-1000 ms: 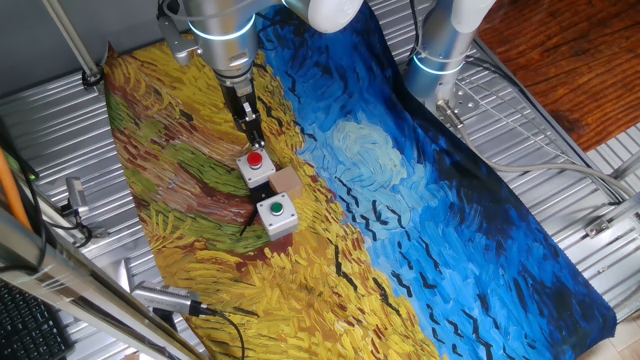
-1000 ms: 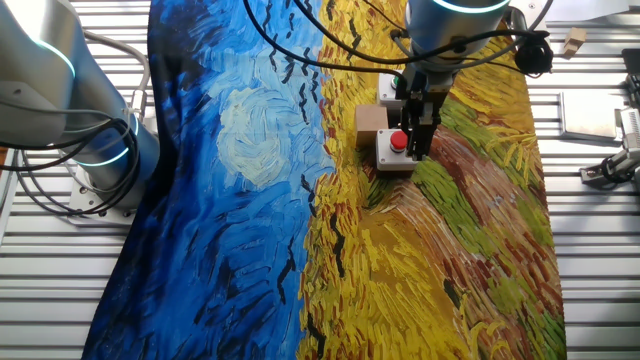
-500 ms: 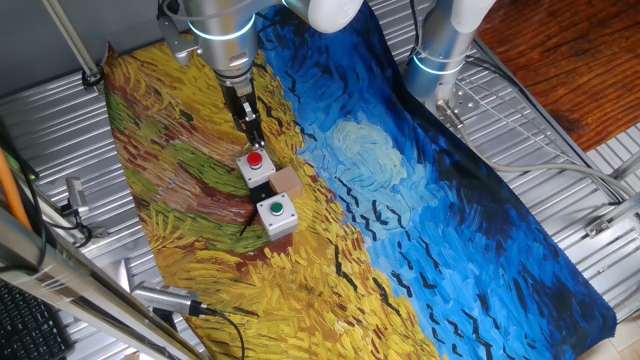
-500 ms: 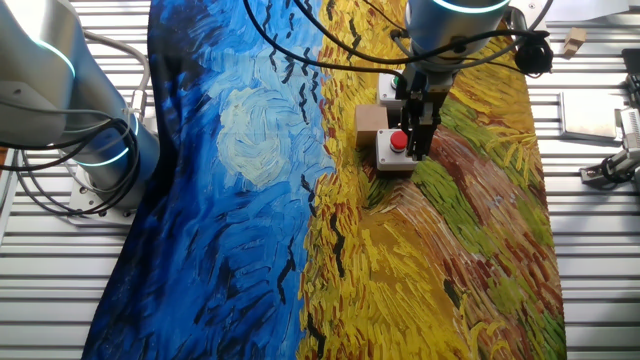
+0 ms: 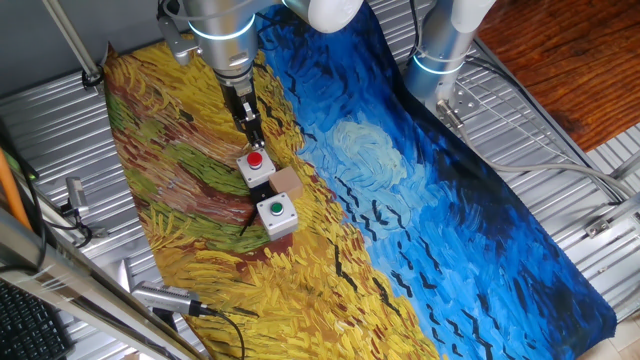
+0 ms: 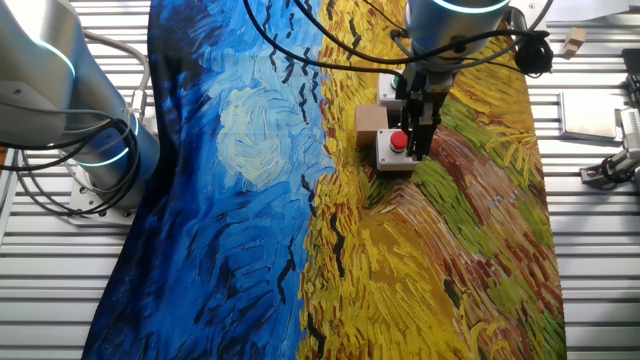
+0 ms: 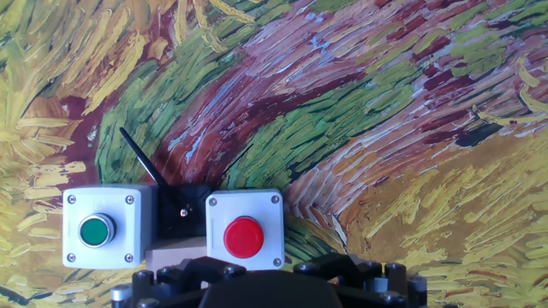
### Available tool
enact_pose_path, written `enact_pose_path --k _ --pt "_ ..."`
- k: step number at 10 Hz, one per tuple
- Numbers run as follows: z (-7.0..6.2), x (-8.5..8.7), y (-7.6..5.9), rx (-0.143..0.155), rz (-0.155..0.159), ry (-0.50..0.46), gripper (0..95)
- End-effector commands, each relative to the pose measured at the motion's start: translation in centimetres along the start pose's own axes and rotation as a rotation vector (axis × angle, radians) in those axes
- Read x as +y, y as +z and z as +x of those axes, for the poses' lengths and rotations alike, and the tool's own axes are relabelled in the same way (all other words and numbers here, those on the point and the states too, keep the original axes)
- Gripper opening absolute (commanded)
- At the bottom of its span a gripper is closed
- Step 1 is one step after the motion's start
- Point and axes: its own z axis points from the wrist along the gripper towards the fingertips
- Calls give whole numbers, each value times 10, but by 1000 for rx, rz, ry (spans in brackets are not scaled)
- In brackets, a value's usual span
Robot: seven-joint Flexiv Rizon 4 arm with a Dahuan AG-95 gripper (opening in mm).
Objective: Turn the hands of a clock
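Observation:
No clock face or clock hands show in any view. Two grey button boxes stand on the painted cloth, one with a red button and one with a green button. Between them lie a small black piece with a thin black rod and a tan wooden block. My gripper hangs point-down right at the red box's far edge, with its fingers close together and nothing between them. In the hand view only its black body shows at the bottom edge.
A second robot arm's base stands beside the blue side of the cloth. A metal tool with a cable lies at the cloth's near corner. A black clamp lies on the ribbed metal table.

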Motion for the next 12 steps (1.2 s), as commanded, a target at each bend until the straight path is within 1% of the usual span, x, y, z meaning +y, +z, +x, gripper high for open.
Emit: enact_pose_path --k 1,2,12 --pt "0 0 0 1 0 0 950" --pt "0 0 0 -5 -40 -19 0" --pt "0 0 0 -4 -35 -29 0"
